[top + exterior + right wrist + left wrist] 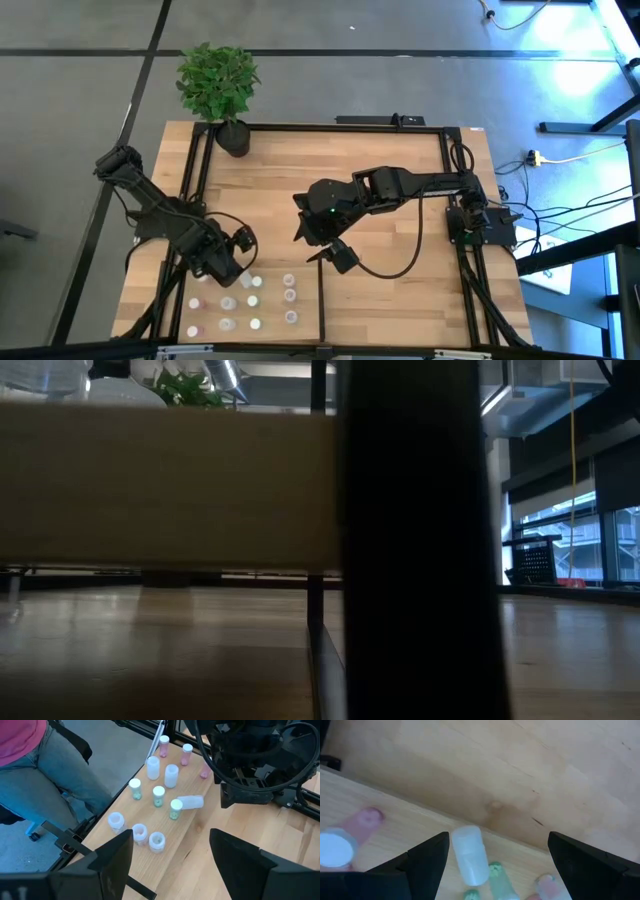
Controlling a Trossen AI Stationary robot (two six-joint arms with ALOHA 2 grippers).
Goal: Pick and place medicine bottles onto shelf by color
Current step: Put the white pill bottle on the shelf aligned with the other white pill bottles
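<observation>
Right wrist, left wrist and high: toppled bottle (190, 802)

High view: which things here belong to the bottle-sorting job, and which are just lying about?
Belongs to the job:
- medicine bottles
- shelf
- left gripper, fingers open over the bottles
- right gripper, open

Just lying about:
- potted plant
- cables beside the table
</observation>
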